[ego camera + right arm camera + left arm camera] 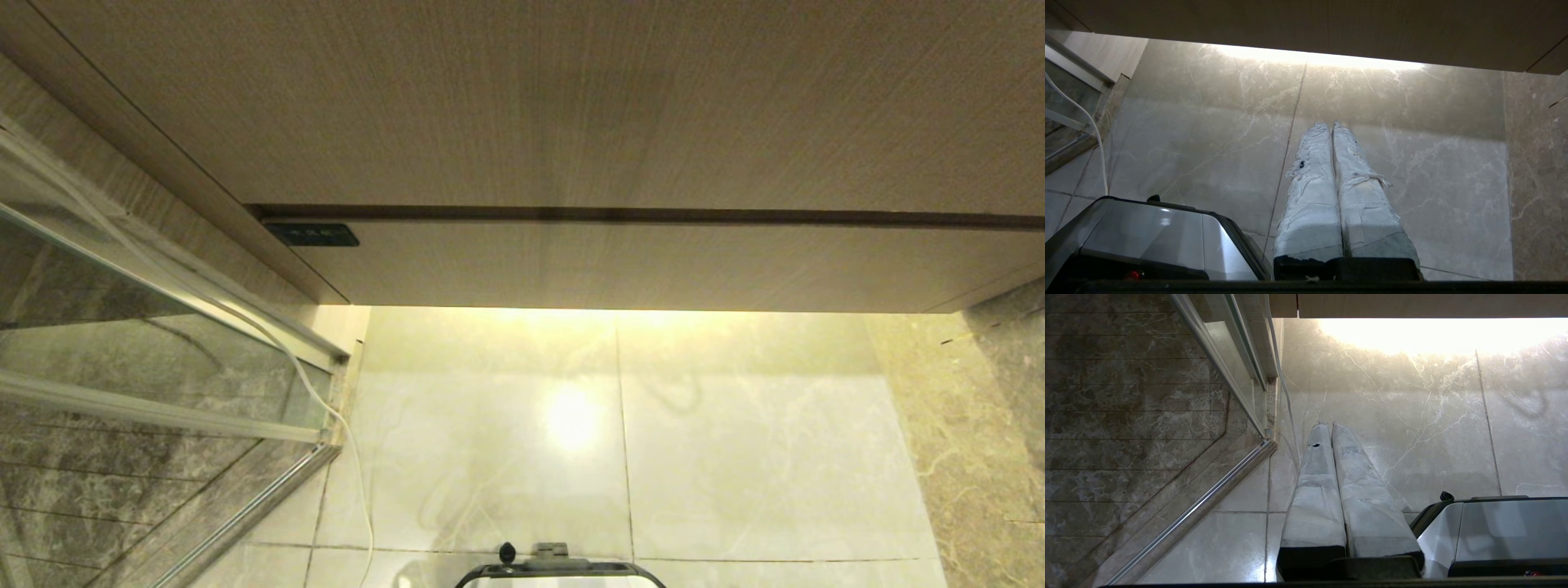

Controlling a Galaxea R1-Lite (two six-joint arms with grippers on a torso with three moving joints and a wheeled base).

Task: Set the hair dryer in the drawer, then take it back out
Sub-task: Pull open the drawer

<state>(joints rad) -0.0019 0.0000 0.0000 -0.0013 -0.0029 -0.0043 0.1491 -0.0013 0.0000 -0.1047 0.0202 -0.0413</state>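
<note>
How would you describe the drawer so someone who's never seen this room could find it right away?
Look at the beige wood-grain cabinet hanging above the lit marble floor. The drawer is the wide, shallow band along its bottom, shut, under a dark horizontal gap. Unlike the taller plain panel above, it has a small black label plate at its left end.

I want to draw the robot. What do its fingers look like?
Each gripper has two long fingers that taper to a tip, wrapped in whitish-grey tape, on a black base. The left gripper has fairly smooth wrapping with a small dark hole. The right gripper has frayed, torn wrapping with loose shreds. No arms show in the head view.
</note>
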